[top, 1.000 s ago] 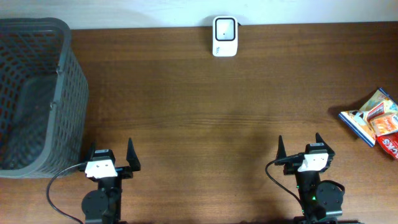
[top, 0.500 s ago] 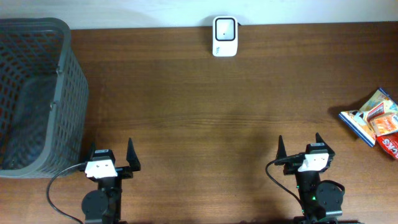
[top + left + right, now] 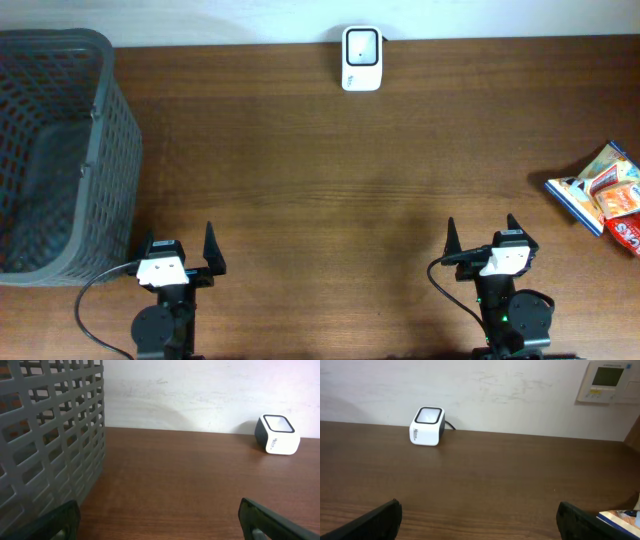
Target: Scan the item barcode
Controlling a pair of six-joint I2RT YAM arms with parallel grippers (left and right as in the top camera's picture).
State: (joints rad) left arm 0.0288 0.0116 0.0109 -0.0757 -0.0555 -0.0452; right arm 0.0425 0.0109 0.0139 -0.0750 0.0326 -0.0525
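A pile of colourful snack packets [image 3: 603, 195] lies at the table's right edge; its corner shows low in the right wrist view as the packets [image 3: 621, 519]. The white barcode scanner [image 3: 361, 45] stands at the back centre against the wall, also seen as the scanner [image 3: 278, 435] and the scanner [image 3: 427, 426]. My left gripper [image 3: 179, 246] rests open near the front left with nothing between its fingers [image 3: 60, 521]. My right gripper [image 3: 481, 236] rests open near the front right, likewise empty, well left of the packets.
A tall grey mesh basket [image 3: 60, 150] stands at the far left, close beside my left gripper; its wall [image 3: 50, 435] fills the left of that wrist view. A wall thermostat [image 3: 607, 380] hangs behind the table on the right.
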